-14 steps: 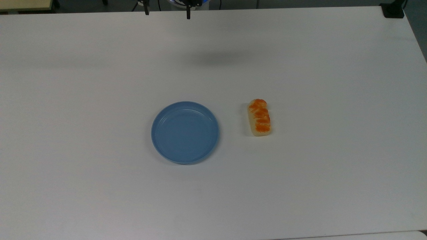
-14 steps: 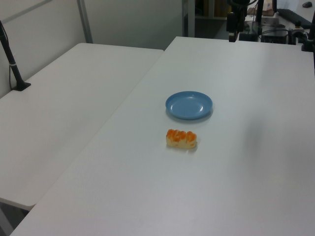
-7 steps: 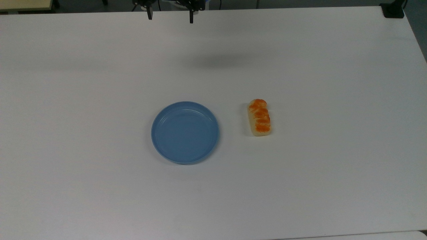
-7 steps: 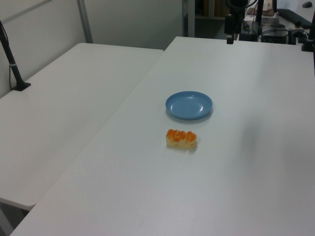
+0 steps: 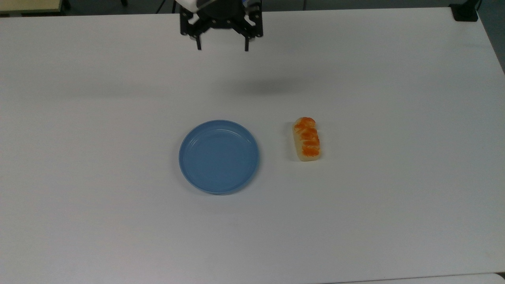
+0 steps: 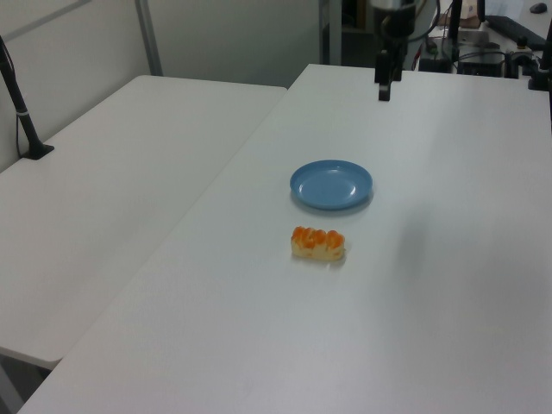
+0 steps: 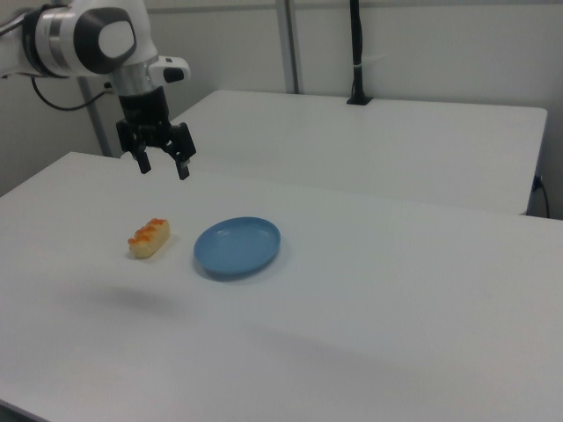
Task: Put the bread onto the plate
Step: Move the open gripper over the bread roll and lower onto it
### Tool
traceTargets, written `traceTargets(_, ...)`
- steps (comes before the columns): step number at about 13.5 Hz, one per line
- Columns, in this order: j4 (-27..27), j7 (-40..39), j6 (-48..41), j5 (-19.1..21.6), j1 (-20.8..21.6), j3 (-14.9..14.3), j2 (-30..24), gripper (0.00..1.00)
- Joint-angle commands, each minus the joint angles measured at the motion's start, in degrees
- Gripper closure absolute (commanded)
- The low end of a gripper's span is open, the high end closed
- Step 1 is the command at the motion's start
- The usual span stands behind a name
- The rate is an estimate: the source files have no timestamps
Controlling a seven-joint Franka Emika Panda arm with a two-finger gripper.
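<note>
The tool (image 5: 222, 48) is held above the white table (image 5: 394, 79) with its fingers spread wide and nothing gripped. The bread (image 5: 307, 139) is seen lying flat on the table, just beside the empty light blue plate (image 5: 189, 173) on the top view's right, not touching it.

The arm (image 7: 92, 40) is showing rounded white shells with a grey disc capping the joint, and black seams are ringing the segments. A dark cable is trailing off behind it. Below the white wrist a black section is leading into the gripper (image 7: 163, 166), all black, boxy and angular, with two thin dark fingers (image 5: 246, 44) sticking out from its body.
</note>
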Motion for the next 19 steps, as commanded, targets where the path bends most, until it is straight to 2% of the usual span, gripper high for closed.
traceTargets(1, -0.6, 0.2, 4.8, 1.0, 4.0, -0.4, 4.0, 0.0)
traceTargets(10, -0.6, 15.6, 19.7, 0.0, 12.2, -0.5, 16.5, 0.0)
traceTargets(14, -0.6, 19.0, 26.5, -0.2, 15.4, -0.5, 22.3, 0.0)
traceTargets(18, -0.6, 22.7, 28.3, -4.2, 16.4, -0.5, 24.9, 0.0)
traceTargets(19, -0.5, 22.7, 28.3, -4.7, 16.4, -0.5, 24.9, 0.06)
